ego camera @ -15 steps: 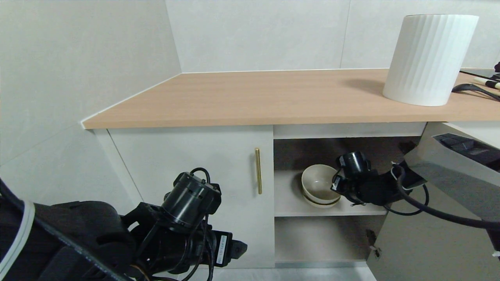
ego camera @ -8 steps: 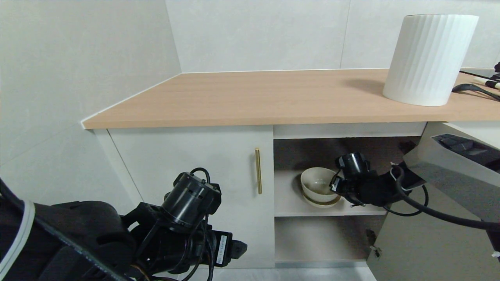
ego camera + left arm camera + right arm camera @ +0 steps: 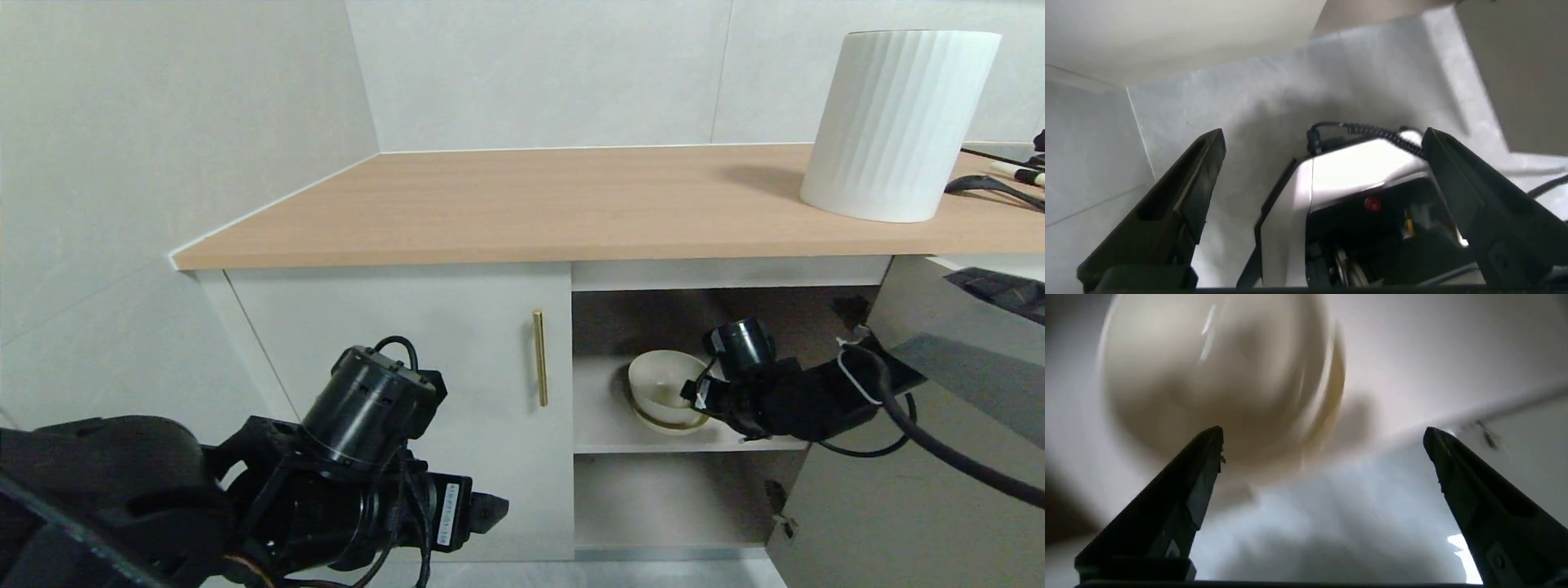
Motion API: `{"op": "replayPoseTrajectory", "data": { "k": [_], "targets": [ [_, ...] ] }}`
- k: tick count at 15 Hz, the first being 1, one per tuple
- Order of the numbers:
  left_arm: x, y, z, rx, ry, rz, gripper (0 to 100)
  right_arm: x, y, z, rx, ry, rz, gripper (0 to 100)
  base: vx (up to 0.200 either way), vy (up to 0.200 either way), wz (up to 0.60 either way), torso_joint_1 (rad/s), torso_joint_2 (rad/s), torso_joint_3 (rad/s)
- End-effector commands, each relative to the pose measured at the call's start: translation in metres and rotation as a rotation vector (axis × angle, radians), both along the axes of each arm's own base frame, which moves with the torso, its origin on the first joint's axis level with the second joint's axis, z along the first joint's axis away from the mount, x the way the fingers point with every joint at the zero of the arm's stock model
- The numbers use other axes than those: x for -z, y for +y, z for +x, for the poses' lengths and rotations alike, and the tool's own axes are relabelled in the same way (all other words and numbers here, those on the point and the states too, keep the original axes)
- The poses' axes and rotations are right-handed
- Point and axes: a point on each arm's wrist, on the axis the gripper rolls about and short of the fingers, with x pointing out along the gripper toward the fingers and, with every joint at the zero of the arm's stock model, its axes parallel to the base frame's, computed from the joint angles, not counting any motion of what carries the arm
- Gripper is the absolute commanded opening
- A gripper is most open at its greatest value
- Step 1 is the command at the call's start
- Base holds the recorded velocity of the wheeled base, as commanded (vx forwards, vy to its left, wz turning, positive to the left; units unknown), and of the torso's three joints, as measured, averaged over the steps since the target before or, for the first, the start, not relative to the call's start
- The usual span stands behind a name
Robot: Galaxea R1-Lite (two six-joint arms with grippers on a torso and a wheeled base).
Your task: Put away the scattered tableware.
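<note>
Right wrist view: right fingers point(image 3: 1176, 506) spread wide, facing shelved bowl point(image 3: 1221, 384).

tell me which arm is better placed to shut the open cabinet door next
Right, probably. The right end effector is open at the bowls on the upper shelf, just beside the open door on that side. The left end effector hangs low before the closed door, farther off.

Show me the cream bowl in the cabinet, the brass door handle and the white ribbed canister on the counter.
cream ceramic bowl point(image 3: 660, 389), head view, on its inner wall.
brass bar handle point(image 3: 539, 358), head view, mid-length.
white ribbed cylindrical canister point(image 3: 898, 122), head view, on its side wall.
</note>
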Motion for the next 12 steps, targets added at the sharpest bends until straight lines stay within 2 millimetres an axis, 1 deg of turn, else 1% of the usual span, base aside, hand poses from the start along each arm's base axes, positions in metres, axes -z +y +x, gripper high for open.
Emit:
{"op": "replayPoseTrajectory", "data": {
  "k": [1, 2, 3, 4, 5, 6, 7, 9, 10, 11, 12],
  "targets": [
    [-0.028, 0.014, -0.013, -0.01, -0.076, -0.057, 100, -0.033, 0.014, -0.051, -0.133, -0.004, -0.042, 100, 0.0, 0.0, 0.0, 0.0, 0.0, 0.0],
    [-0.046, 0.027, -0.024, -0.02, -0.123, -0.092, 100, -0.042, 0.014, -0.085, -0.198, 0.012, -0.068, 100, 0.0, 0.0, 0.0, 0.0, 0.0, 0.0],
    [-0.054, 0.033, -0.03, -0.025, -0.145, -0.11, 100, -0.052, 0.008, -0.103, -0.21, 0.002, -0.066, 100, 0.0, 0.0, 0.0, 0.0, 0.0, 0.0],
    [-0.064, 0.04, -0.037, -0.033, -0.178, -0.131, 100, -0.068, -0.002, -0.121, -0.229, -0.029, -0.068, 100, 0.0, 0.0, 0.0, 0.0, 0.0, 0.0],
    [-0.069, 0.045, -0.041, -0.038, -0.196, -0.142, 100, -0.076, -0.008, -0.131, -0.249, -0.038, -0.08, 100, 0.0, 0.0, 0.0, 0.0, 0.0, 0.0],
    [-0.076, 0.057, -0.052, -0.046, -0.224, -0.15, 100, -0.093, -0.021, -0.153, -0.28, -0.049, -0.103, 100, 0.0, 0.0, 0.0, 0.0, 0.0, 0.0],
    [-0.075, 0.063, -0.057, -0.049, -0.227, -0.144, 100, -0.101, -0.027, -0.165, -0.296, -0.043, -0.102, 100, 0.0, 0.0, 0.0, 0.0, 0.0, 0.0],
    [-0.064, 0.071, -0.064, -0.057, -0.212, -0.117, 100, -0.118, -0.038, -0.19, -0.337, -0.02, -0.09, 100, 0.0, 0.0, 0.0, 0.0, 0.0, 0.0],
    [-0.061, 0.076, -0.065, -0.072, -0.212, -0.106, 100, -0.126, -0.044, -0.199, -0.339, -0.023, -0.085, 100, 0.0, 0.0, 0.0, 0.0, 0.0, 0.0],
    [-0.064, 0.083, -0.067, -0.095, -0.233, -0.111, 100, -0.131, -0.05, -0.206, -0.331, -0.034, -0.08, 100, 0.0, 0.0, 0.0, 0.0, 0.0, 0.0],
    [-0.068, 0.085, -0.068, -0.098, -0.249, -0.117, 100, -0.132, -0.051, -0.208, -0.324, -0.039, -0.081, 100, 0.0, 0.0, 0.0, 0.0, 0.0, 0.0]
  ]
}}
